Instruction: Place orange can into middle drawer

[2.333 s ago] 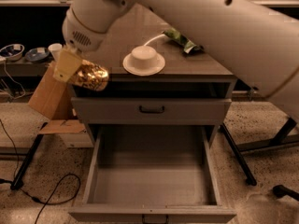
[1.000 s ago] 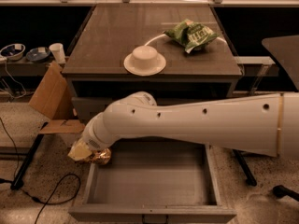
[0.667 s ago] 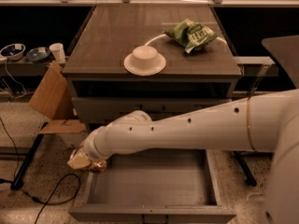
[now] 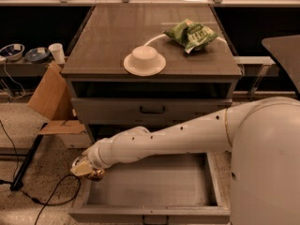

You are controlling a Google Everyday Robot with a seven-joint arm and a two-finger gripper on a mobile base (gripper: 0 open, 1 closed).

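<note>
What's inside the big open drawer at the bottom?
Only bare grey floor shows in the middle drawer. The arm covers its back part. The gripper holds the orange can at its left edge.

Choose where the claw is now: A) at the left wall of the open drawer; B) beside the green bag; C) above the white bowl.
A: the claw, shut on the orange can, hangs low at the left wall of the middle drawer.
</note>
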